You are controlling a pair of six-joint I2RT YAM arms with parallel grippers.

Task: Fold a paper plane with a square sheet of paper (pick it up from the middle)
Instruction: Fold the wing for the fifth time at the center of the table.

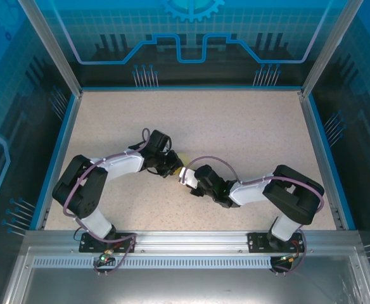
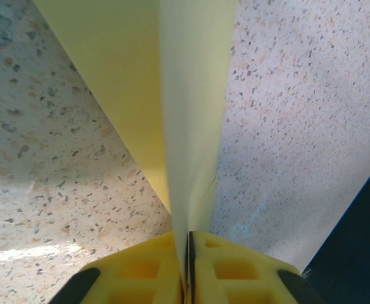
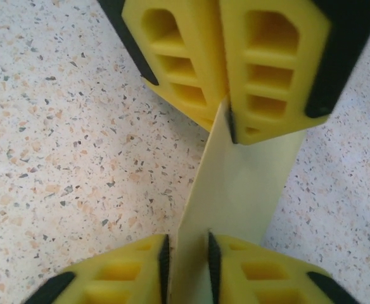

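Observation:
The paper plane (image 2: 191,95) is a narrow, layered fold of pale yellow paper held on edge just above the table. My left gripper (image 2: 189,253) is shut on one end of it, and its yellow fingers (image 3: 267,76) pinch the fold at the top of the right wrist view. My right gripper (image 3: 186,259) is open, with the other end of the paper plane (image 3: 236,183) standing between its pads and a gap still showing there. In the top view the two grippers meet tip to tip at mid-table, left gripper (image 1: 171,166) and right gripper (image 1: 189,177), with a sliver of the paper plane (image 1: 180,162) between them.
The speckled table (image 1: 236,126) is bordered by a blue rim (image 1: 191,88) and dark, blue-patterned walls. Both arm bases are bolted to the metal rail (image 1: 191,239) at the near edge.

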